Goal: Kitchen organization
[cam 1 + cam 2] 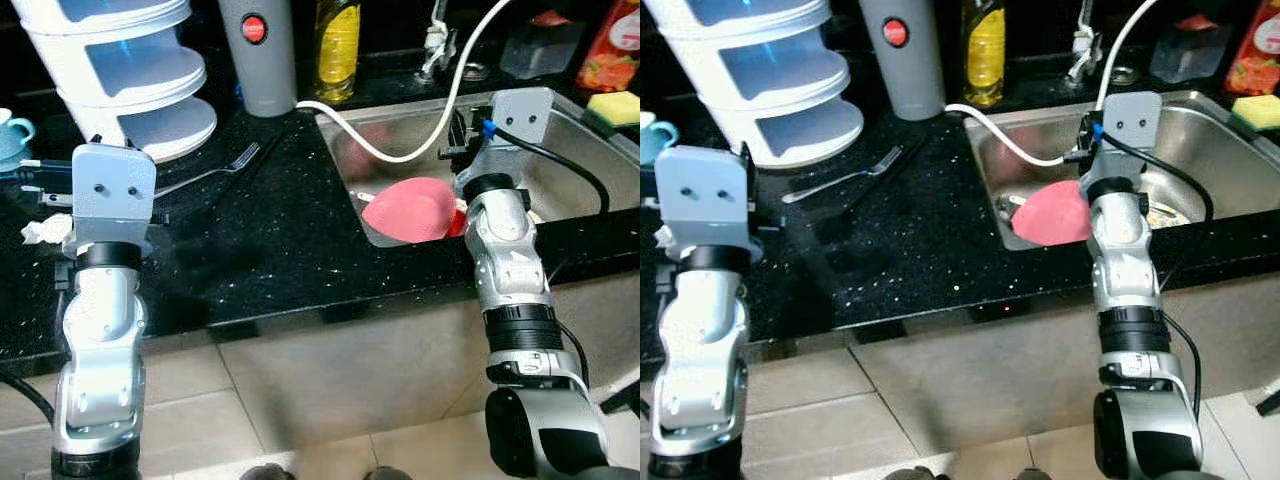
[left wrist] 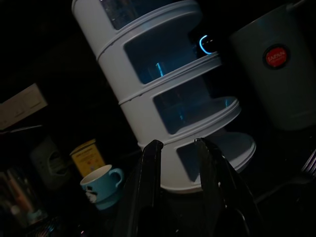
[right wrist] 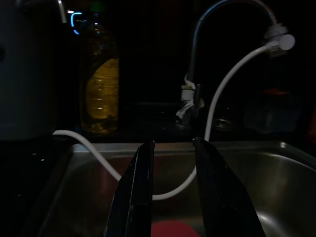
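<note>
Left eye view looks down on a black speckled desk [image 1: 280, 250] with a steel sink [image 1: 570, 150] set into its right end. One pink plate [image 1: 412, 210], smooth and rounded, lies tilted in the sink's near left corner, just beside the right arm. One white hose [image 1: 400, 150] loops from the tap [image 3: 217, 29] down into the basin. One metal fork [image 1: 215, 170] lies on the desk toward the back, near a white tower [image 1: 130, 70] of at least four stacked, round-fronted tiers at the back left corner. Along the back edge stand one grey flask [image 1: 258, 50] with a round red label and one yellow bottle [image 1: 338, 45]; a yellow sponge [image 1: 615, 107] sits at the sink's far right rim, and a pale blue cup [image 1: 12, 135] at the desk's left edge. The left pincer [image 2: 177, 153] hangs before the tower, fingers parted and holding nothing. The right pincer [image 3: 171, 153] hangs over the sink, fingers parted too, the plate below them.
</note>
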Motion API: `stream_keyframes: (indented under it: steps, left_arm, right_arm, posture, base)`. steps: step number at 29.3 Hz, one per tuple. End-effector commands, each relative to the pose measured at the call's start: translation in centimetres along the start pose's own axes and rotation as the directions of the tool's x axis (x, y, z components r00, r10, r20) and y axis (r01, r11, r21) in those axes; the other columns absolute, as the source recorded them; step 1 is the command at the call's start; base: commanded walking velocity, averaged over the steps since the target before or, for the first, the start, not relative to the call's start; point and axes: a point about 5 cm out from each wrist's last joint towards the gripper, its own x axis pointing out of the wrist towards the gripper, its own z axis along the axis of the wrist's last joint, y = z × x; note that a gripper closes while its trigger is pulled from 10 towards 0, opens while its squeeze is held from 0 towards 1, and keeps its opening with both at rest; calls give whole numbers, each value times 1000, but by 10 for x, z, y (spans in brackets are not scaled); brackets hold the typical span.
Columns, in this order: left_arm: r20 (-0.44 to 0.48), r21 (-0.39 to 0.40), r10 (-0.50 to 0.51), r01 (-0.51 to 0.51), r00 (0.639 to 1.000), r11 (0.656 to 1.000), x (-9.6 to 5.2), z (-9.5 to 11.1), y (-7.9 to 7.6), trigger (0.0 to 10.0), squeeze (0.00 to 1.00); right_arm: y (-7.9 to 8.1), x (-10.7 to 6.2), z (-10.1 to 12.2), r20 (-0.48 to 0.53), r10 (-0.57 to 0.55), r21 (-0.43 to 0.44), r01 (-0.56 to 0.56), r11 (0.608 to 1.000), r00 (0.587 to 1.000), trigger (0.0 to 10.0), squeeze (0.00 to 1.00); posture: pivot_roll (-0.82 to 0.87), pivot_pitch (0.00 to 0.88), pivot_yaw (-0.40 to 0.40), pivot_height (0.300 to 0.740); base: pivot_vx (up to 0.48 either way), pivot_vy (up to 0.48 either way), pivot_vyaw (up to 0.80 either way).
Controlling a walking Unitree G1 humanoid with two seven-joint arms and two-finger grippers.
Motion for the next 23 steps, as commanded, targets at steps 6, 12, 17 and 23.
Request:
stream_keyframes:
  steps: [6, 12, 17, 23]
  left_arm:
    - [-4, -11, -9, 9, 1000, 1000, 1, 0, -3, 10000, 0]
    - [-5, -12, -8, 8, 1000, 1000, 1, -1, -2, 10000, 0]
    - [-6, -12, -8, 8, 1000, 1000, 2, -1, -1, 10000, 0]
    - [-8, -12, -7, 7, 1000, 1000, 2, -1, -1, 10000, 0]
  right_arm:
    - [2, 0, -1, -3, 6, 19, -6, 1000, 1000, 10000, 0]
    - [3, 0, -1, -4, 7, 19, -7, 1000, 1000, 10000, 0]
    - [5, 0, -1, -4, 8, 19, -8, 1000, 1000, 10000, 0]
    - [5, 0, -1, -4, 8, 19, -8, 1000, 1000, 10000, 0]
  posture:
    - [147, 0, 32, 740]
    - [147, 0, 32, 740]
    - [148, 0, 33, 740]
    - [148, 0, 32, 740]
  base:
    - [-321, 0, 0]
    - [-325, 0, 0]
    - [-325, 0, 0]
    - [-324, 0, 0]
